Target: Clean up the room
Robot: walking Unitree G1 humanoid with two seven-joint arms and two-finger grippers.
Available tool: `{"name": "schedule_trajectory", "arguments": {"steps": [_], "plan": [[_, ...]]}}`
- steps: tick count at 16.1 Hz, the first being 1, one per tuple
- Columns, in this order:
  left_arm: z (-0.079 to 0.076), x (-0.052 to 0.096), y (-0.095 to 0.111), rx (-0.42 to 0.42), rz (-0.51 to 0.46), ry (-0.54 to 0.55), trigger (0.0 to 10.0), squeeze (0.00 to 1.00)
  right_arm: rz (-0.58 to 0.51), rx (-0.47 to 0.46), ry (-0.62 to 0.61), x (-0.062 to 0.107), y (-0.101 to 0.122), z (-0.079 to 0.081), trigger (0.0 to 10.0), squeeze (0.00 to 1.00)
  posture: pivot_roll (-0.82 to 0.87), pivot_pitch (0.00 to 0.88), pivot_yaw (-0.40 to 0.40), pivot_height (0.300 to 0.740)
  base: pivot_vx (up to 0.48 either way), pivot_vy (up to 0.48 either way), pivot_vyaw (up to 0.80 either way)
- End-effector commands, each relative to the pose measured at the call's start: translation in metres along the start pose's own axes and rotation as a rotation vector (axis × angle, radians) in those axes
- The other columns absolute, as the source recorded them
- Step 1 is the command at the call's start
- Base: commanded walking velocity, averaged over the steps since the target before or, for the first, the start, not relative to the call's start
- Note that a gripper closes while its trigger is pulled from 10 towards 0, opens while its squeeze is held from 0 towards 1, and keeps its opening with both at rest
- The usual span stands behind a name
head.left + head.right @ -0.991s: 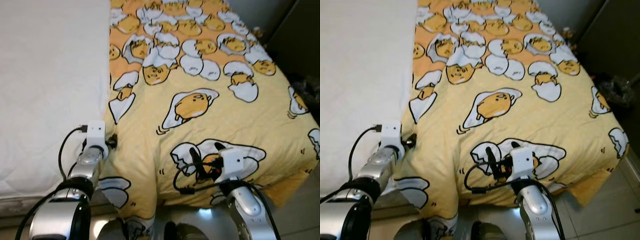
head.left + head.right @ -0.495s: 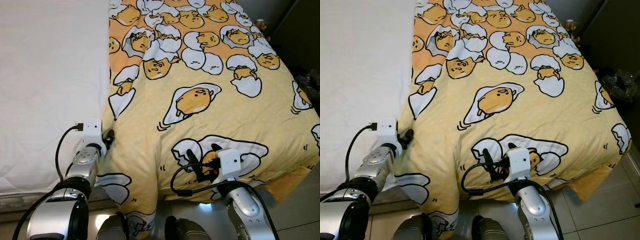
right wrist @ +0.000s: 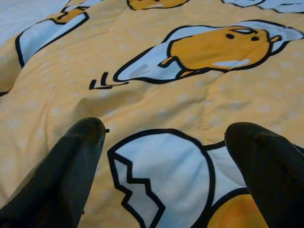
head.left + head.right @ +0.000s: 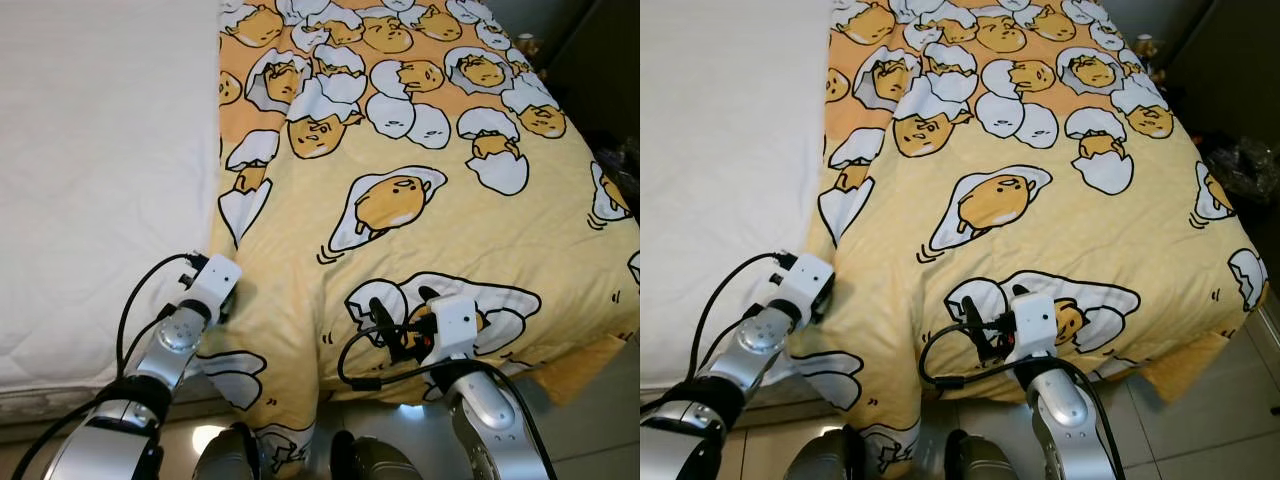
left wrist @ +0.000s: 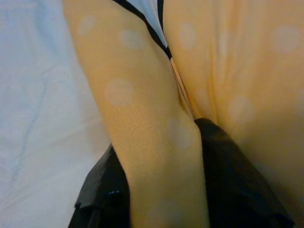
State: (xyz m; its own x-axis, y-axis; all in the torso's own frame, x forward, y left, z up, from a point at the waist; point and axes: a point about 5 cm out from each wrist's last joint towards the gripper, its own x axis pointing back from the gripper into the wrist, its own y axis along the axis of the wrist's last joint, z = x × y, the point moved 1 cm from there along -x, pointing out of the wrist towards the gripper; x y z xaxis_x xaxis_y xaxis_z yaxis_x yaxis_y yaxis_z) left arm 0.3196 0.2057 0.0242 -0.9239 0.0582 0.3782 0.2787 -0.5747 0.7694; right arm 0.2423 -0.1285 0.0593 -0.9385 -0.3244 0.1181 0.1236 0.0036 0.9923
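Clearly, the step in hand is the making of the bed: a yellow blanket (image 4: 420, 180) printed with egg characters is spread over the right part of the mattress, while the white sheet (image 4: 100, 150) on the left part lies uncovered. The left edge of the blanket is held by the left hand (image 5: 161, 190); in the left wrist view a fold of the yellow cloth is seen pinched between the two black fingers (image 5: 102, 190), which are closed narrowly on it. This hand is placed at the border where the blanket meets the white sheet, near the foot of the bed. The right hand (image 3: 166, 161) is held wide, with nothing between its fingers, and it hovers just over the blanket near the foot edge, above an egg print.

It is judged that the blanket must next be drawn to the left, across the bare sheet. For this, the pinch should be kept firm and the cloth lifted a little, so that it does not drag or bunch. The right hand could be closed on the near edge to help.
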Motion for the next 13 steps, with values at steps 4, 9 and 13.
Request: {"name": "schedule_trajectory", "arguments": {"steps": [4,9,13], "plan": [[-0.016,0.04,-0.082,-0.378,0.264,-0.151,0.0,0.0,0.029,0.001,-0.004,0.003,-0.005,-0.001,10.0,0.0,0.0,0.213,-0.095,0.74,0.0,0.0,0.0],[0.005,0.068,-0.121,-0.777,0.4,-0.295,0.0,0.0,0.028,0.0,0.008,-0.001,-0.005,0.001,10.0,0.0,0.02,0.21,-0.097,0.74,0.0,0.0,0.0],[0.007,0.079,-0.137,-0.963,0.477,-0.382,0.0,0.0,0.034,0.002,0.019,-0.002,-0.006,0.002,10.0,0.0,0.01,0.206,-0.099,0.74,0.0,0.0,0.0]]}}
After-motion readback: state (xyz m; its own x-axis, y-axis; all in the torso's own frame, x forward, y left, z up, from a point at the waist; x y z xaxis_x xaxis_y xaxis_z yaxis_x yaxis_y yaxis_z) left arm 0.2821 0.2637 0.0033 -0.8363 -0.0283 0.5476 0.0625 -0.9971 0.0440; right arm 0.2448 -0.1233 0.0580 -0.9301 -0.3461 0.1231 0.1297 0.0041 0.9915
